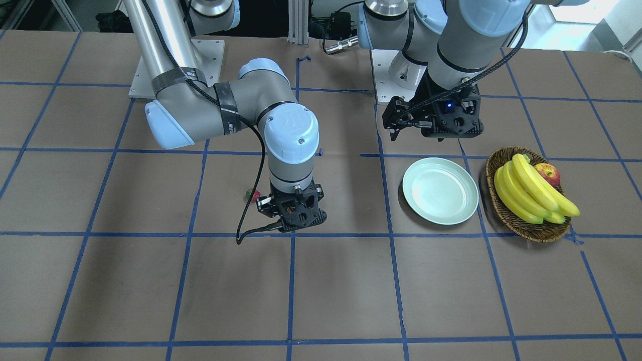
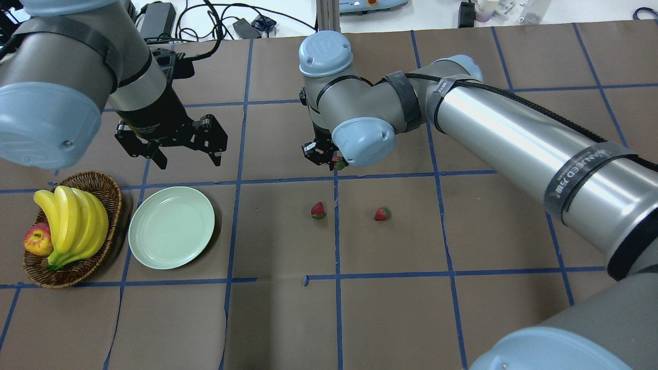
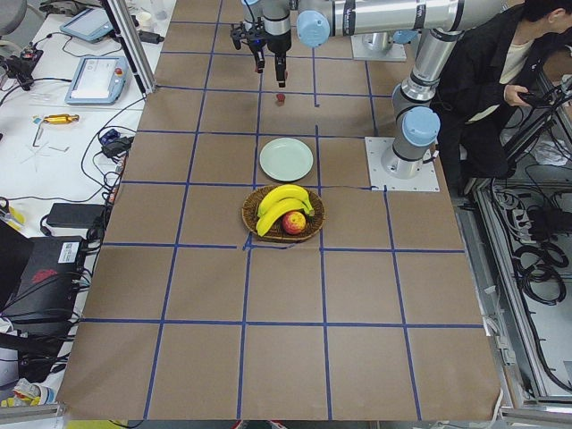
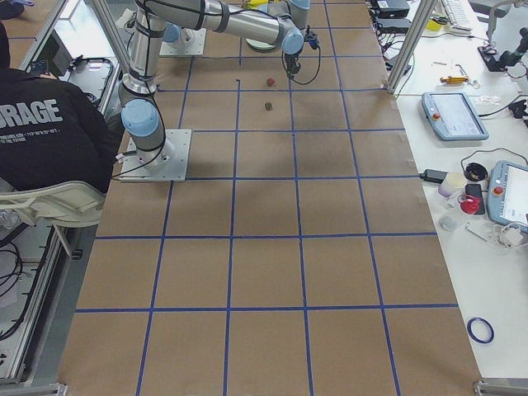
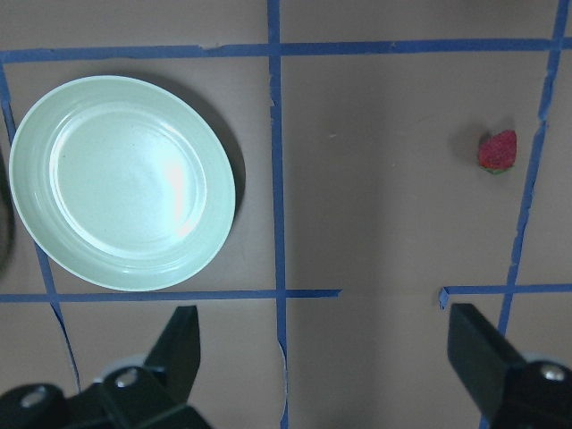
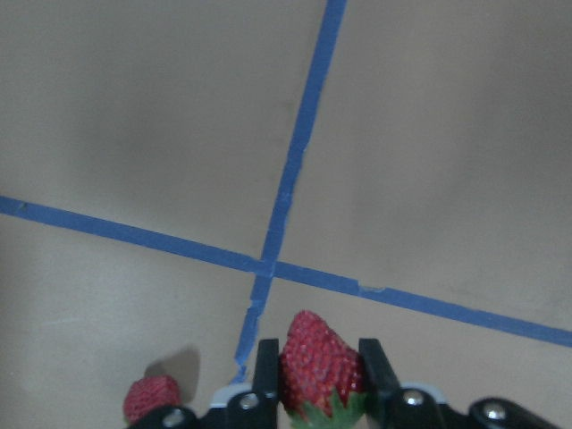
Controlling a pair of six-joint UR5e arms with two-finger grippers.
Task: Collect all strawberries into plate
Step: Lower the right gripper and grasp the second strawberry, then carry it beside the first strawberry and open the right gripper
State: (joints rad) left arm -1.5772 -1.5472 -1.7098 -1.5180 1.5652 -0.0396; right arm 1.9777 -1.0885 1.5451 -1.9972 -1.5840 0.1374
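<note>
Between the right hand's (image 6: 319,350) closed fingers sits 1 strawberry (image 6: 317,375), long axis along the fingers, tip pointing out toward the worktop (image 6: 134,134), leaves back at the palm. A 2nd strawberry (image 2: 318,210) and a 3rd strawberry (image 2: 382,214) lie near that hand, apart from each other. Well off to its side, across taped brown worktop, the plate (image 2: 171,227) lies near the left hand (image 2: 188,160), whose fingers are spread wide; a basket (image 2: 110,205) sits just beside the plate.

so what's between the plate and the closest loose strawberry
Nothing but bare brown paper crossed by one blue tape line, from the plate to that strawberry, clear in the overhead view.
</note>
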